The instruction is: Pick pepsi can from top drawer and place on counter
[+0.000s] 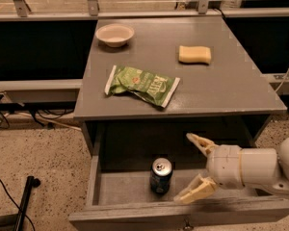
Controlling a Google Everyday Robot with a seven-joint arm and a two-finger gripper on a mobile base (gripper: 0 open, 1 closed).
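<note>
The pepsi can [161, 176] stands upright in the open top drawer [135, 211], near the middle, silver top showing. My gripper [192, 167] reaches in from the right, just right of the can and apart from it. Its two cream fingers [198, 189] are spread wide, one toward the drawer's back and one near its front board. It holds nothing. The counter [231, 90] is the grey cabinet top above the drawer.
On the counter lie a green snack bag [142, 85], a yellow sponge [194, 54] and a pale bowl [114, 34]. A railing runs behind the cabinet. Cables and a black pole foot [29, 184] lie on the speckled floor at the left.
</note>
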